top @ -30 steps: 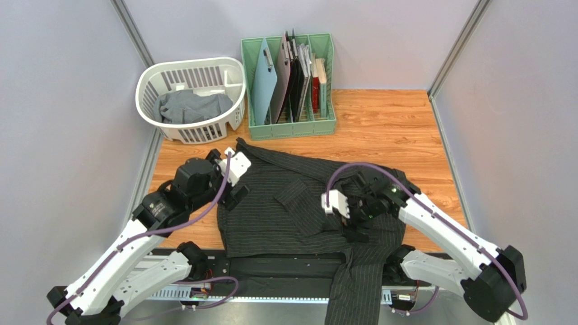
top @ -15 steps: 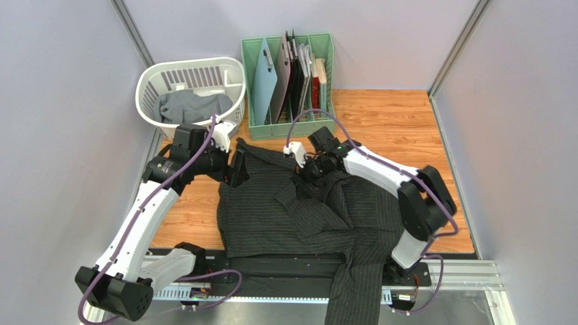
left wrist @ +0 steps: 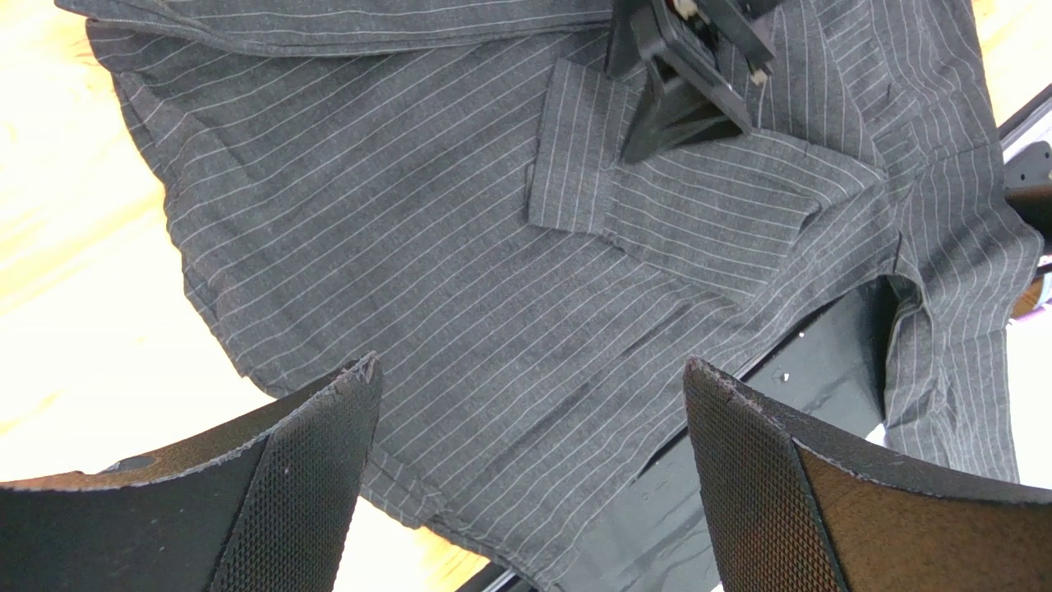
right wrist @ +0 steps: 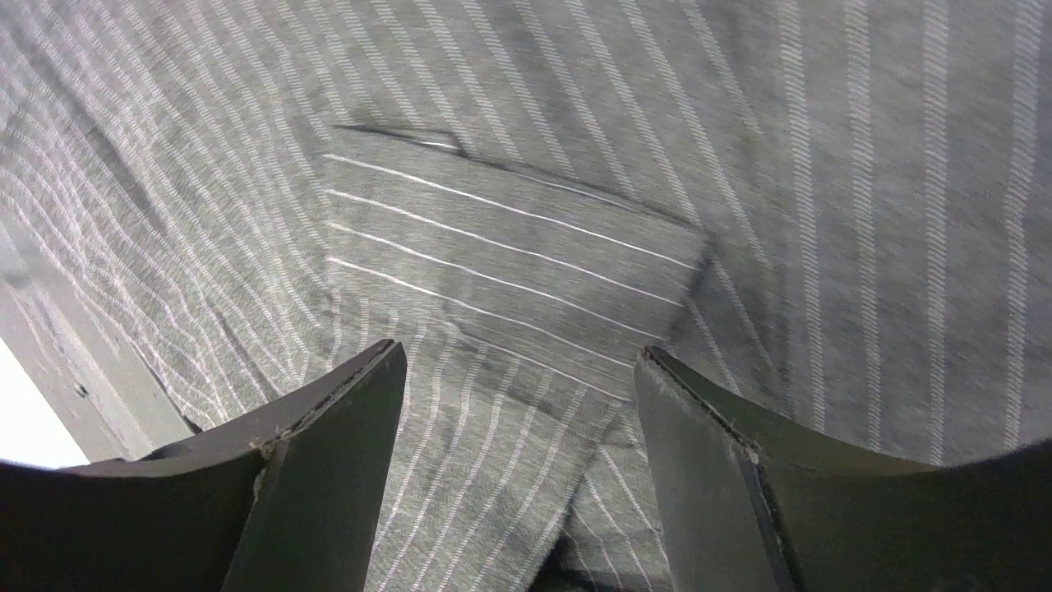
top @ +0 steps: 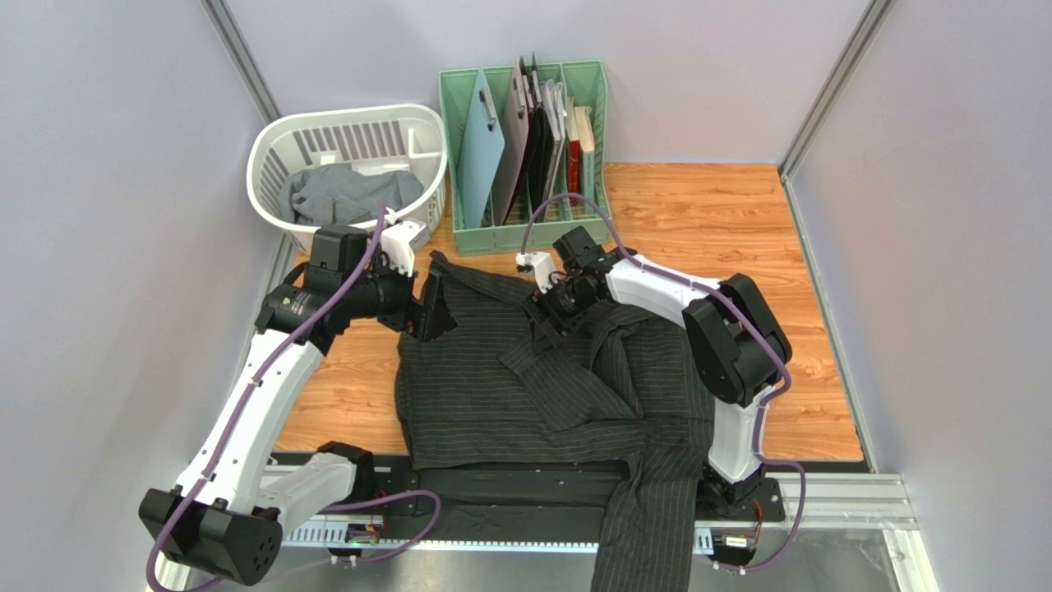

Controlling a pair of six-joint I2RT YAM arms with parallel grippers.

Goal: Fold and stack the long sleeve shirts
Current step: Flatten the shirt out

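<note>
Right wrist: right end effector (right wrist: pixel 516 354) hovers (jaws apart) over pinstriped shirt (right wrist: pixel 803 185).

White basket (top: pixel 352 117) at back-left of wood table (top: pixel 716 210); green rack (top: pixel 531 232) w/ upright boards (top: pixel 479 142) just right of it.

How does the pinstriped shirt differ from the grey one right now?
The pinstriped shirt lies spread on the table, one sleeve hanging off the near edge; the grey shirt sits bunched in the white basket. The pinstriped shirt is dark and striped, the grey shirt plain and lighter. Neither is fully folded yet.
</note>
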